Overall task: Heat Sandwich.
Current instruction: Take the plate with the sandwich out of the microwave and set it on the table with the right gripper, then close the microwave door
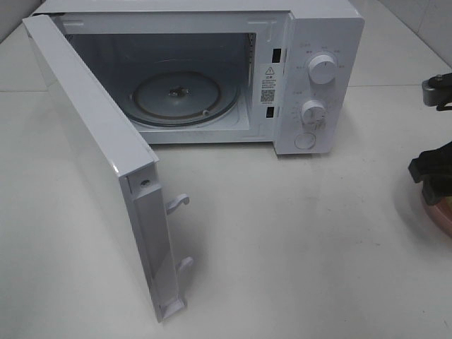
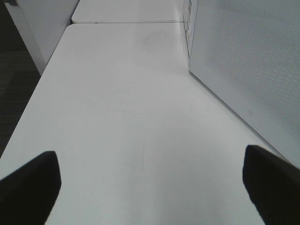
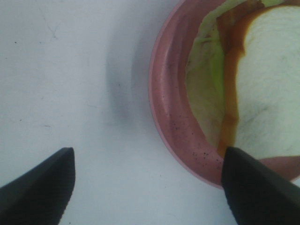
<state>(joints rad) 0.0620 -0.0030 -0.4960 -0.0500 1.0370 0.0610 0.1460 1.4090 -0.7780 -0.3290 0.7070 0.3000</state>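
In the right wrist view the sandwich (image 3: 267, 93), white bread with a brown crust and green filling, lies on a round pink plate (image 3: 173, 117). My right gripper (image 3: 150, 187) is open just over the plate's near rim. One finger is above the bare table and the other above the plate's edge. In the high view that gripper (image 1: 432, 169) sits at the far right edge over the plate (image 1: 441, 215), and it hides the sandwich there. My left gripper (image 2: 150, 187) is open above bare table, holding nothing. It is out of the high view.
The white microwave (image 1: 311, 70) stands at the back with its door (image 1: 92, 155) swung wide open toward the front left. Its glass turntable (image 1: 185, 95) holds nothing. In the left wrist view the door panel (image 2: 243, 56) stands close beside the left gripper.
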